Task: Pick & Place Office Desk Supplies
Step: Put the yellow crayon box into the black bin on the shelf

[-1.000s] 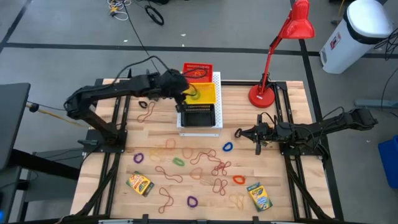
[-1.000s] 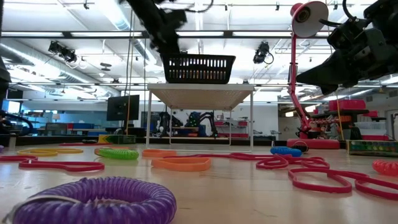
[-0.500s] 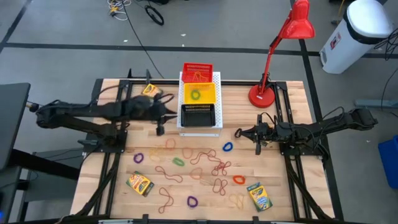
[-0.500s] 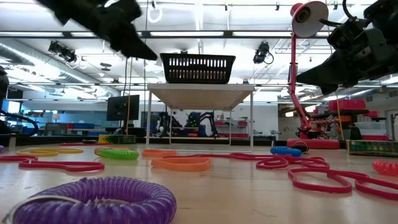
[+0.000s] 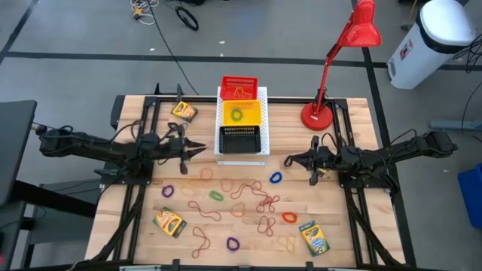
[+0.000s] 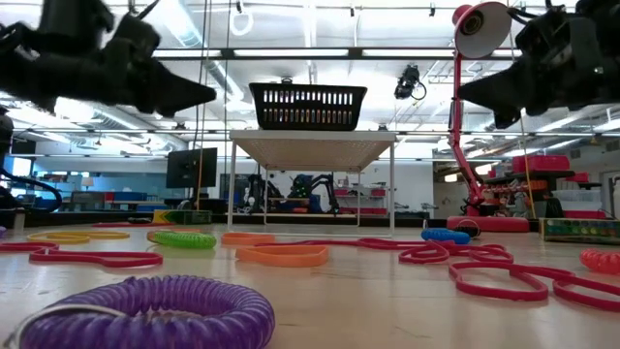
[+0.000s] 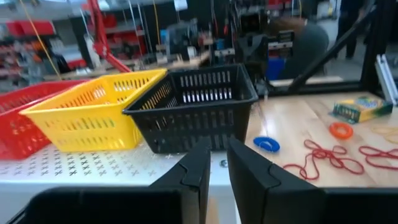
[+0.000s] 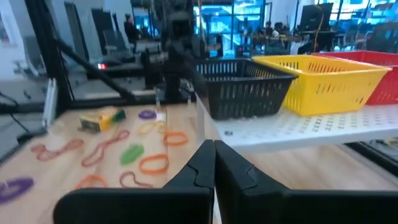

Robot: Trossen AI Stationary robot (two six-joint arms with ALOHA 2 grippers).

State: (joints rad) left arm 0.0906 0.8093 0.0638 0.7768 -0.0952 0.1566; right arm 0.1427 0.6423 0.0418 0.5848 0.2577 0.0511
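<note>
Two matte-black jointed arms

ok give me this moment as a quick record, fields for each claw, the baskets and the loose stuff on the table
left claw: left of the black basket, above the table, narrow gap between its fingers, nothing held
right claw: right of the baskets, shut, empty
baskets: red basket, yellow basket with a green loop inside, black basket, in a row on the white board
crayon boxes: four on the table
rubber bands: scattered across the table middle

Purple loop (image 6: 145, 315) cut by the low view's bottom edge; red basket (image 7: 18, 118) by the left wrist view's edge
</note>
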